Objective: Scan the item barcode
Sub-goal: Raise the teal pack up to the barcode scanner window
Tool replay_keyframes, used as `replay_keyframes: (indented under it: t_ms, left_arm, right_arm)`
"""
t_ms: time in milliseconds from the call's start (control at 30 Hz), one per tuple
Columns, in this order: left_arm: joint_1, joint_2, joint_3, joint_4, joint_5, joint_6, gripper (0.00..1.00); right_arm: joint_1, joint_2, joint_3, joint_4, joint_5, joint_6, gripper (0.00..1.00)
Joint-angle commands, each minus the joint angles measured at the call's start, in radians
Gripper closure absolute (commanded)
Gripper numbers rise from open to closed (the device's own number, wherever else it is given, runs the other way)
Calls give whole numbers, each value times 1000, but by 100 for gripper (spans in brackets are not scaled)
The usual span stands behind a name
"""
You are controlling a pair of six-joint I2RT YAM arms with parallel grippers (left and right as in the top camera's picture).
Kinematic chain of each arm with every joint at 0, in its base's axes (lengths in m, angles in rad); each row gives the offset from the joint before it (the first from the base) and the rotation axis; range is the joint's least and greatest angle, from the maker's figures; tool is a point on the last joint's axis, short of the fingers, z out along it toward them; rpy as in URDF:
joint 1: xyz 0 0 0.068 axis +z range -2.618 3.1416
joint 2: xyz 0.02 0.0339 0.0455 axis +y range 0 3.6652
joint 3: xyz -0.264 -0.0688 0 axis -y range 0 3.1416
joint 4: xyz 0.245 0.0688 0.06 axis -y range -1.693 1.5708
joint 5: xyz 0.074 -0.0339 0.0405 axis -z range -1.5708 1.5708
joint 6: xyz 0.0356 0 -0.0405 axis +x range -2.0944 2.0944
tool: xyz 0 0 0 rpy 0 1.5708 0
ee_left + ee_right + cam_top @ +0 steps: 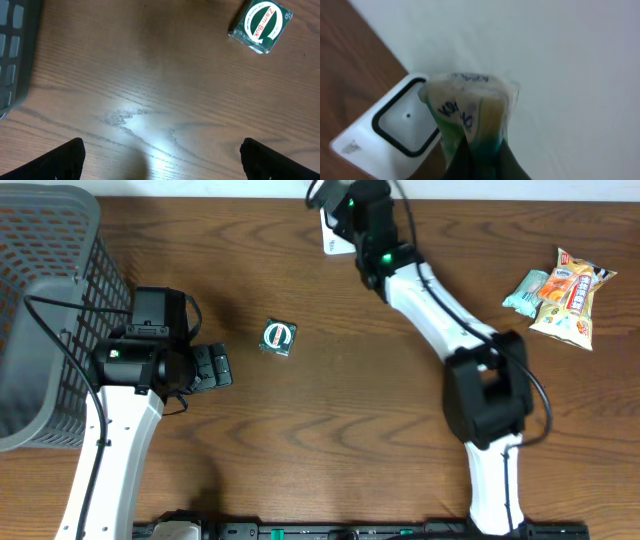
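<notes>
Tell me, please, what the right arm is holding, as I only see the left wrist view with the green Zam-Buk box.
Observer: The right pincer is shut on a green and yellow packet.
Operator: Where is the scanner, please?
Observer: The white scanner sits at the far edge of the table, close by the held packet.
Operator: Are there other items out?
Observer: The overhead view shows snack packets lying on the right side of the table.
</notes>
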Motion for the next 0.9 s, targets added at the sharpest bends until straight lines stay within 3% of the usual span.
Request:
replay_keyframes:
  t_ms: [0, 133, 667, 867]
  left_arm:
    - [-3, 3, -5, -2, -5, -9, 2]
    - [-3, 3, -5, -2, -5, -9, 2]
    - [-3, 3, -5, -2, -5, -9, 2]
    - [-3, 3, -5, -2, -5, -9, 2]
  right_arm:
    - [6, 63, 5, 85, 32, -172, 99]
    - [5, 108, 5, 138, 47, -240, 99]
    - [-15, 123, 5, 108, -36, -237, 99]
    - [-34, 123, 5, 93, -11, -336, 99]
